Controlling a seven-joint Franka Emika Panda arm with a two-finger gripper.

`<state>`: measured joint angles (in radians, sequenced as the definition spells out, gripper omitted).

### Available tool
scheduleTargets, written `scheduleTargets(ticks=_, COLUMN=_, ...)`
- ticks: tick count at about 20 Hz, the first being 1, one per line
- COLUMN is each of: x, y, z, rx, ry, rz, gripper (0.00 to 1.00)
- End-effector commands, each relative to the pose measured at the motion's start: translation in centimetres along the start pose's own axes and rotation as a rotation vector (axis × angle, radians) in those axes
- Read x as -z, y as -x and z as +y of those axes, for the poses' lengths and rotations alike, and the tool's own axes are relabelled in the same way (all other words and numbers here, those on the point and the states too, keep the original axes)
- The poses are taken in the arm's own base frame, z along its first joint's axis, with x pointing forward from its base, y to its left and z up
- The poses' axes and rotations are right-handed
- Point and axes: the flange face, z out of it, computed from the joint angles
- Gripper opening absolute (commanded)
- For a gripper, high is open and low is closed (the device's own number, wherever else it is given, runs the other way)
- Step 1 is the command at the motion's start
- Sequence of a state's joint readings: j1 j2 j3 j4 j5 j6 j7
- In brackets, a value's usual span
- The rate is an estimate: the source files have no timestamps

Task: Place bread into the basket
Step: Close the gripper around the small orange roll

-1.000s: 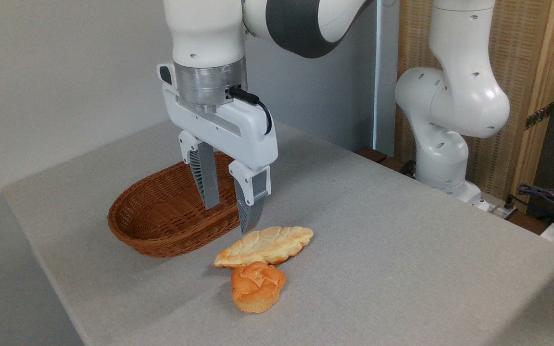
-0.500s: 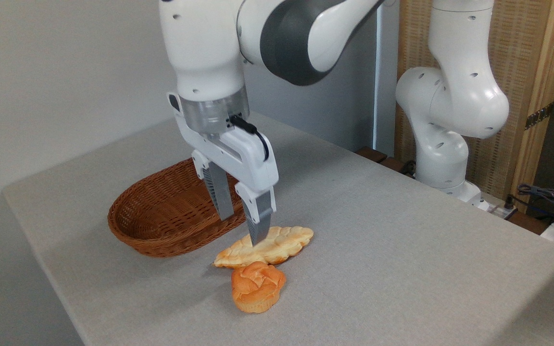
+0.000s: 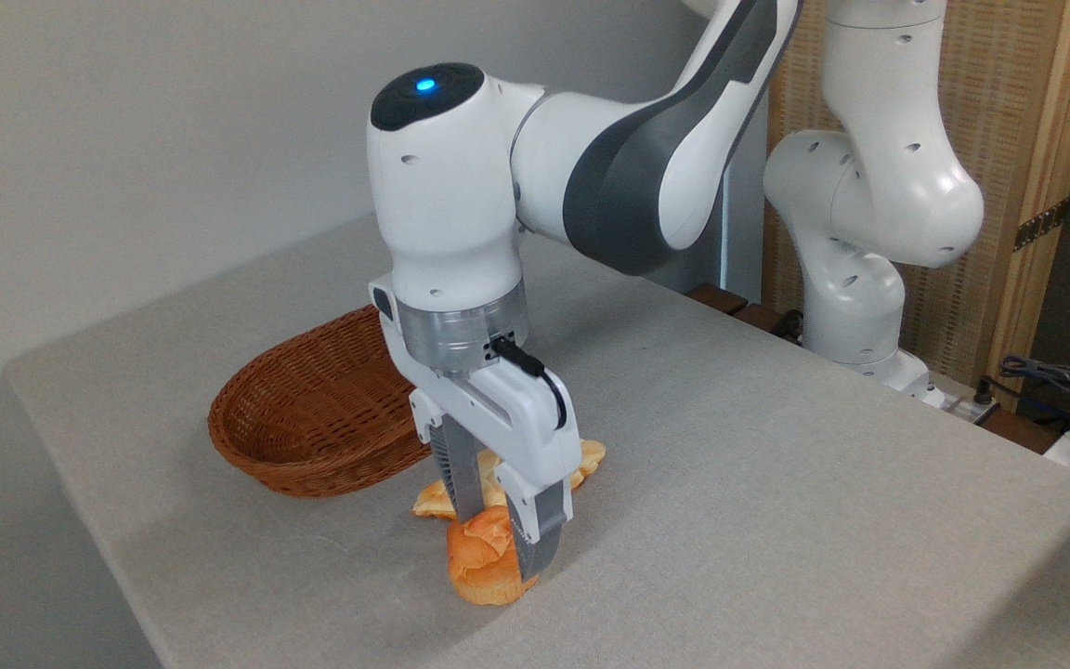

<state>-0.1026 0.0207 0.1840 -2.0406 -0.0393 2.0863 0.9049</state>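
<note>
Now bread [image 3: 477, 560] between gripper [image 3: 500, 548] fingers

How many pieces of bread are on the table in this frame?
2. The round orange bun sits nearest the camera between the tool fingers. The flat pale bread lies just behind it, mostly hidden by the tool. The basket shows none inside.

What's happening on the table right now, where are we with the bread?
The arm's hand is down over the small orange bun, one finger on each side of it, bun on the table. Whether the fingers have closed on it can't be told. The flat pale bread lies just behind. The wicker basket sits empty to the left.
</note>
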Motion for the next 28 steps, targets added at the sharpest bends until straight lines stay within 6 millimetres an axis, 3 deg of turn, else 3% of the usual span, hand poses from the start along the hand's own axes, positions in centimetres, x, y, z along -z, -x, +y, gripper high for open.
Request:
scheduleTargets(ticks=1, x=-0.6, y=-0.3, z=-0.3, rx=-0.018, ry=-0.026, rz=0.004, gripper=1.00)
scheduleTargets(ticks=8, x=-2.3, y=-0.5, z=-0.4, rx=-0.022, ry=-0.007, rz=-0.020, gripper=1.00)
scheduleTargets(ticks=14, x=-2.4, y=-0.7, z=-0.2, rx=-0.028, ry=-0.003, rz=-0.022, gripper=0.30)
scheduleTargets(ticks=28, x=-2.3, y=-0.9, z=-0.1, rx=-0.031, ry=-0.002, rz=-0.022, gripper=0.31)
